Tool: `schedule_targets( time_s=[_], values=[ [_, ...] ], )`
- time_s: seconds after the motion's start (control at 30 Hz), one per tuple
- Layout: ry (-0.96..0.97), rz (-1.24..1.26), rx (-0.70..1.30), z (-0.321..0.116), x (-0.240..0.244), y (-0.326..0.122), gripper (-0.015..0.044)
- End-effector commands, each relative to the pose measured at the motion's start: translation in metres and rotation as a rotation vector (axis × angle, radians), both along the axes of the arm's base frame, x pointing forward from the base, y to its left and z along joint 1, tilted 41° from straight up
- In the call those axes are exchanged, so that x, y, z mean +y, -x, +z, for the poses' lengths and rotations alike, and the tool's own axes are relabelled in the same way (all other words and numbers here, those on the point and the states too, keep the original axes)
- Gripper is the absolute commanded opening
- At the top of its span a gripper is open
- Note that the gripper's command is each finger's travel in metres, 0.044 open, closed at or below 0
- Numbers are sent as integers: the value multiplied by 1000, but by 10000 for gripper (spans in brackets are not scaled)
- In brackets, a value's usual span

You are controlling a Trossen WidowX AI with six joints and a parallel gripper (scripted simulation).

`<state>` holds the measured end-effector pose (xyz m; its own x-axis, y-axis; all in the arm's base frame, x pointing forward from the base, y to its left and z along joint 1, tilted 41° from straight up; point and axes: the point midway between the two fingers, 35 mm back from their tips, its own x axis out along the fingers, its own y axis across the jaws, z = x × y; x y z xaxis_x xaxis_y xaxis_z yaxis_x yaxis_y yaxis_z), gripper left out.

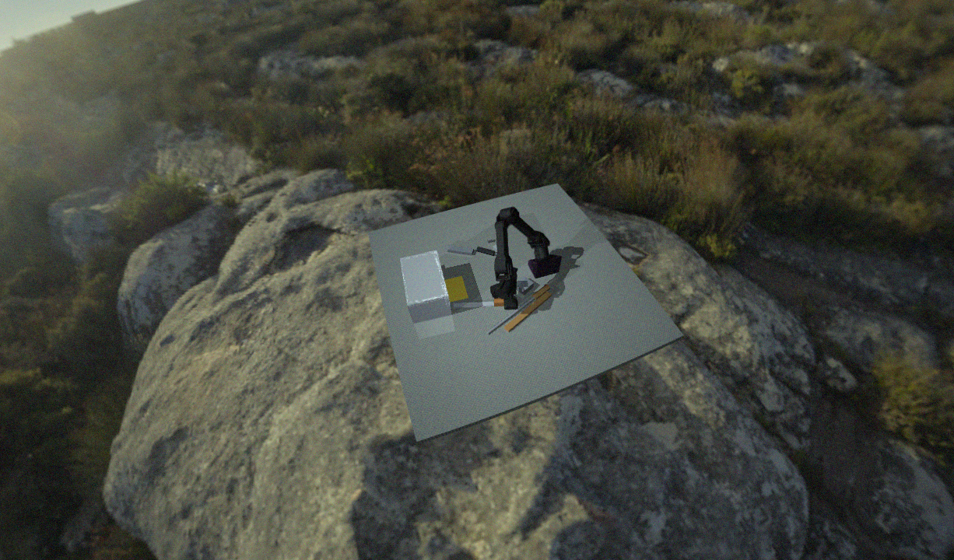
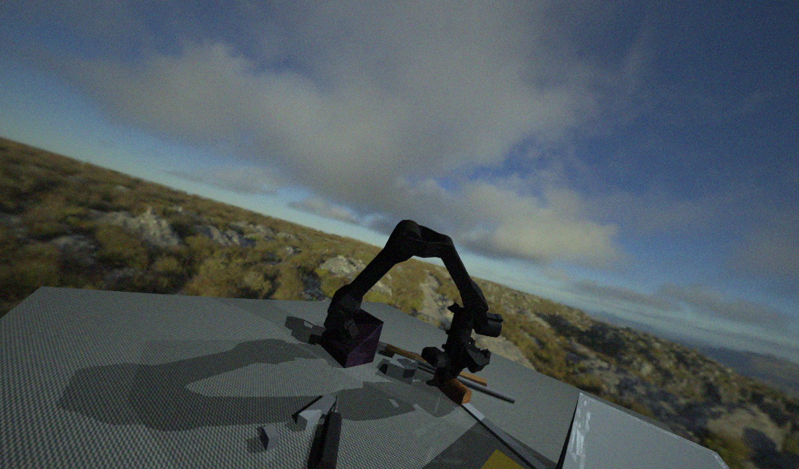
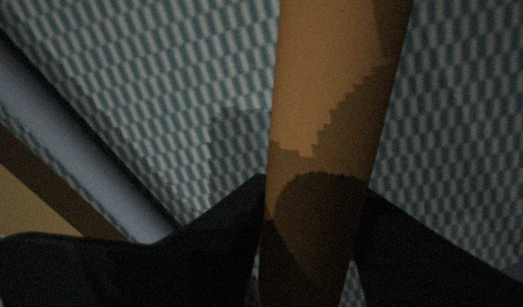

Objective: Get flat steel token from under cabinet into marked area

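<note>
My gripper [image 1: 506, 306] [image 2: 446, 379] [image 3: 306, 189] is shut on the orange handle [image 2: 457, 392] [image 3: 325, 85] of a long tool, low over the table. Its thin grey blade [image 1: 475, 304] [image 2: 485, 418] points toward the cabinet [image 1: 422, 277] [image 2: 635, 440]. In the top view the blade's far end reaches the cabinet's front edge; whether it is under the cabinet I cannot tell. The yellow marked area [image 1: 457, 288] [image 2: 500, 462] lies in front of the cabinet, beside the blade. I cannot make out the steel token in any view.
A grey rod [image 1: 503, 323] [image 2: 496, 395] [image 3: 73, 141] and an orange stick [image 1: 527, 314] [image 3: 22, 196] lie beside the held tool. A grey block [image 1: 527, 285] [image 2: 401, 368] is near the arm's base. A black-handled tool [image 1: 485, 250] [image 2: 330, 440] and a small block [image 2: 268, 436] lie on the other side.
</note>
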<state>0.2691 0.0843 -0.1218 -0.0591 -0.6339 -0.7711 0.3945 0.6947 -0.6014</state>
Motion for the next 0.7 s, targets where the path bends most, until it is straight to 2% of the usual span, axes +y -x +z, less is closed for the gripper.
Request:
schedule_targets(
  time_s=[0.0,0.67],
  values=[
    [0,3,3,0,0,0,0],
    [-9,121,102,1,1,1,0]
  ],
)
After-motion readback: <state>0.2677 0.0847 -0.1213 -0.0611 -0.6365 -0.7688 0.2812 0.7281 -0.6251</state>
